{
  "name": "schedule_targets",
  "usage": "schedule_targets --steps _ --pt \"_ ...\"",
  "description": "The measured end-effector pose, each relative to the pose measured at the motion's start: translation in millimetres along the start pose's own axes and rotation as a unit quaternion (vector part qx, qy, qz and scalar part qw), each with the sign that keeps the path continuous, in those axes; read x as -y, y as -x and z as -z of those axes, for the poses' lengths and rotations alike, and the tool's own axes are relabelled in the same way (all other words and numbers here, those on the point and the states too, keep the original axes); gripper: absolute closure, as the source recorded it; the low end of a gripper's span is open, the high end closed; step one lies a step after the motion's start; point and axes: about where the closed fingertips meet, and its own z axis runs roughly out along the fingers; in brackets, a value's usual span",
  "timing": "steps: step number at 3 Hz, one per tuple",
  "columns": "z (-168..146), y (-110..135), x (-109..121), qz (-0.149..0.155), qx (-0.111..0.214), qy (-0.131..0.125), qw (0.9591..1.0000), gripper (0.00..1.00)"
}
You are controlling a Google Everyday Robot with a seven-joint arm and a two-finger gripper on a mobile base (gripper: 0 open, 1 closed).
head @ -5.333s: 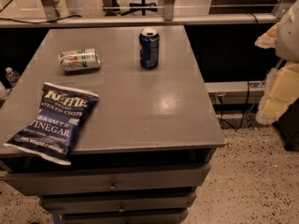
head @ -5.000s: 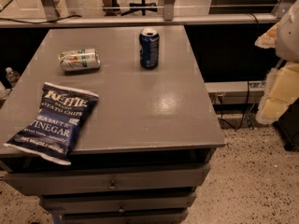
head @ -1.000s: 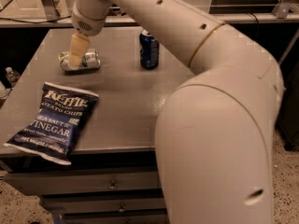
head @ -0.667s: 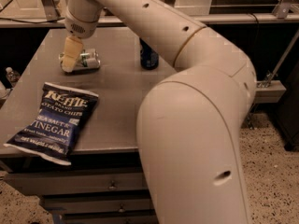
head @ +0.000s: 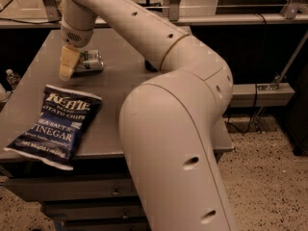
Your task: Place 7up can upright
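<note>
The 7up can [head: 90, 61] lies on its side at the back left of the grey table [head: 115, 83], silvery with green lettering. My gripper [head: 67, 64] hangs from the cream arm [head: 159, 57] and is down at the can's left end, covering that end. I cannot see whether it touches or holds the can. The can's right end with its silver top shows beside the gripper.
A dark blue Kettle chips bag [head: 55, 124] lies at the table's front left. A sliver of the dark Pepsi can [head: 150, 67] shows behind the arm. Drawers [head: 113, 191] sit under the tabletop. A bottle [head: 11, 77] stands off the table's left edge.
The arm has swung in across the table, now hiding most of the Pepsi can. The gripper has come down to the lying can's left end. The can still lies on its side.
</note>
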Motion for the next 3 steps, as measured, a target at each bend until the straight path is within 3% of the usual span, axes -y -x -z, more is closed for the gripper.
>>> schedule_targets --steps 1,3 --pt "-11.6 -2.8 -2.6 -0.001 -0.001 0.016 0.9999 0.18" --pt "-15.8 7.1 -1.9 -0.003 0.016 0.027 0.9995 0.64"
